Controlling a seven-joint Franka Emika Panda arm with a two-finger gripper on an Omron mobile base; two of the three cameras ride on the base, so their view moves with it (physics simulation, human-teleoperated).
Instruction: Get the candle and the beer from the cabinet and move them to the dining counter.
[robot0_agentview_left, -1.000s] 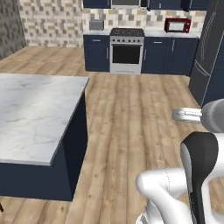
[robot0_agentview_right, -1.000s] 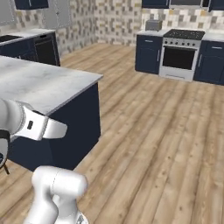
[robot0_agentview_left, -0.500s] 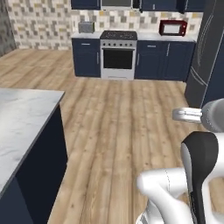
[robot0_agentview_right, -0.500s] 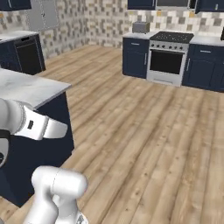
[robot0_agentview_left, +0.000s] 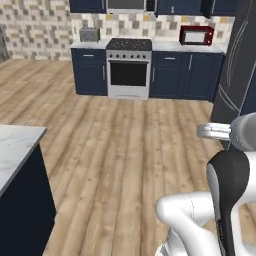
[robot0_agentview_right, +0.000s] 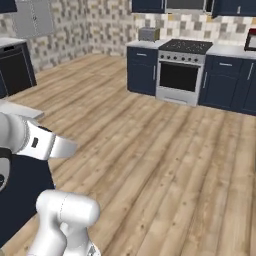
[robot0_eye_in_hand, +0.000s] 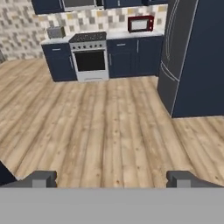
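My gripper (robot0_eye_in_hand: 112, 179) is open, its two dark fingertips (robot0_eye_in_hand: 41, 178) set wide apart with nothing between them, and it looks out over bare wood floor. A corner of the dining counter (robot0_agentview_left: 14, 142), white marble on a navy base, shows at the left edge of the left base view. It also lies behind my arm as a pale slab (robot0_agentview_right: 17, 108) in the right base view. Navy wall cabinet fronts (robot0_agentview_left: 87, 5) run along the top above the stove. Which of them is the task's cabinet I cannot tell. The candle and the beer are out of view.
A steel stove (robot0_agentview_left: 129, 67) stands at the far wall among navy base cabinets, with a toaster (robot0_agentview_left: 89, 35) on its left and a red microwave (robot0_agentview_left: 196, 35) on its right. A tall dark fridge (robot0_eye_in_hand: 197, 57) stands at the right. Wood floor (robot0_agentview_left: 125, 150) lies in between.
The whole picture has shifted, so the base has driven and turned: the dining counter has slid off to the left and the stove wall looms larger. The gripper stays open.
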